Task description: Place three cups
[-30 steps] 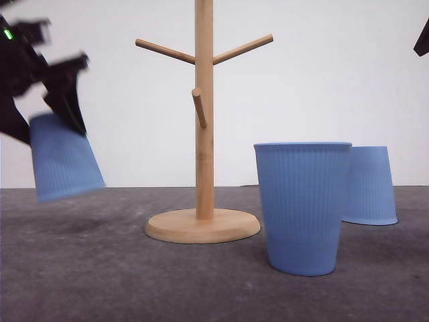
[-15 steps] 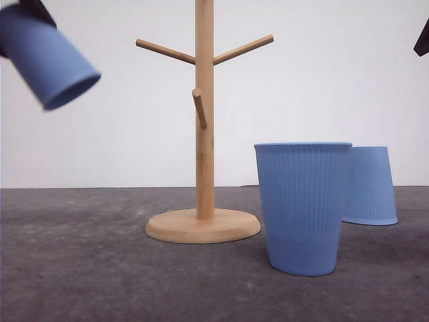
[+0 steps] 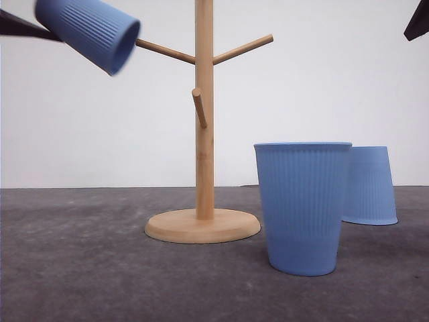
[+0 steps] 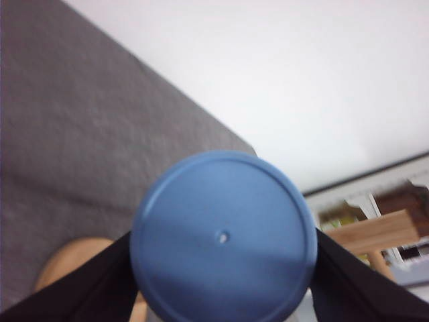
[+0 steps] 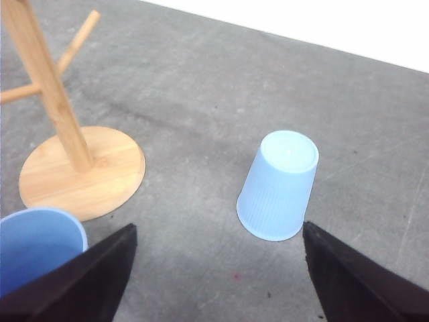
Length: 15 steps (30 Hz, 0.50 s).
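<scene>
Three light-blue ribbed cups are in view. One is gripped in the left hand (image 4: 221, 295), its fingers pressed on both sides; this held cup (image 3: 88, 30) lies tilted high at 10 o'clock, mouth near one of the three pegs of the one wooden cup tree (image 3: 204, 134). The upright cup (image 3: 303, 206) and inverted cup (image 3: 369, 185) stand on the grey surface (image 3: 80, 268) at 4 o'clock of the tree. The right hand (image 5: 214, 282) is spread wide, empty.

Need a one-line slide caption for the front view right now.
Left gripper tips a cup toward the rack's left peg.
</scene>
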Available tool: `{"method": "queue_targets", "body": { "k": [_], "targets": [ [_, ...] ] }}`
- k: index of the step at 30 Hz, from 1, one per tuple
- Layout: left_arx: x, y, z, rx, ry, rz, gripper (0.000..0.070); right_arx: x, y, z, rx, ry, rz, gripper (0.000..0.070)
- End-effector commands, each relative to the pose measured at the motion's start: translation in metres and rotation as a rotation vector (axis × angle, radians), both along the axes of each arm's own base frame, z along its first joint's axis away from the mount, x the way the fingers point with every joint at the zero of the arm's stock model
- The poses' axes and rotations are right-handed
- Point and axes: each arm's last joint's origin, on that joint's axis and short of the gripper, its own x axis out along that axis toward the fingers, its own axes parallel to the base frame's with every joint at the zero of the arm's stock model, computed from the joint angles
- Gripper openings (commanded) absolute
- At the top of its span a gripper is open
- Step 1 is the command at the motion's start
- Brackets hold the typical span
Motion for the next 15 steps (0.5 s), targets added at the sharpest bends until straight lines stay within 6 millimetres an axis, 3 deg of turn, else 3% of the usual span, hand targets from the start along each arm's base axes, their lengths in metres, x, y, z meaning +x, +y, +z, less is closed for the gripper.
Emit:
{"method": "queue_targets", "body": {
  "k": [1,15],
  "targets": [
    [0.007,-0.006,0.001,-0.022,-0.004,-0.024,0.035,0.001,0.001,0.005,0.017,-0.02,0.001,0.0503],
    [0.033,-0.046,-0.03,-0.04,0.096,-0.142,0.0356,0.001,0.001,0.006,0.035,-0.025,-0.005,0.0503]
  ]
}}
